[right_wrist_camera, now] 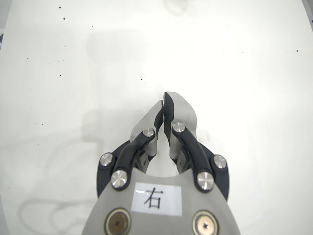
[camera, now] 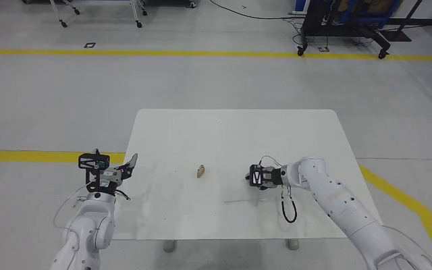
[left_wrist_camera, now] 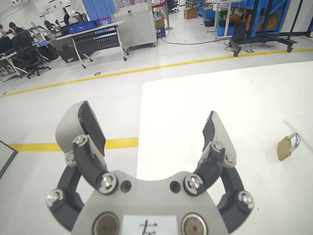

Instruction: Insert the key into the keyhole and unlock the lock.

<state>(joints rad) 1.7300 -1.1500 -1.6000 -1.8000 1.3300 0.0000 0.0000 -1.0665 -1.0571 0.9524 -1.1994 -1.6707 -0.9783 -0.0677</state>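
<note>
Brass padlock (camera: pixel 201 171) lies near the middle of the white table (camera: pixel 236 135), between the two arms and touched by neither. In the left wrist view its silver shackle looks seated in the body, so the lock reads as locked and nothing of the unlocking is done.

The right gripper (right_wrist_camera: pixel 164 97) sits low over the tabletop on the lock's right, near it but clearly apart, its tips pointing toward the brass body. Its fingers (right_wrist_camera: pixel 168 108) are pressed together with hardly any gap. A thin bright sliver shows at the very tips; whether that is the key pinched between the pads cannot be told, and no key can be made out lying anywhere on the table.

The left gripper (left_wrist_camera: pixel 149 113) hangs at the table's left edge, well apart from the lock, with its fingers spread wide and nothing between them.

By this reading the task is at an early stage. If the key is in the right gripper, what is left is to steady the lock, most likely with the open left gripper, line the key up with the keyhole, push it in and turn it until the shackle springs free.
</note>
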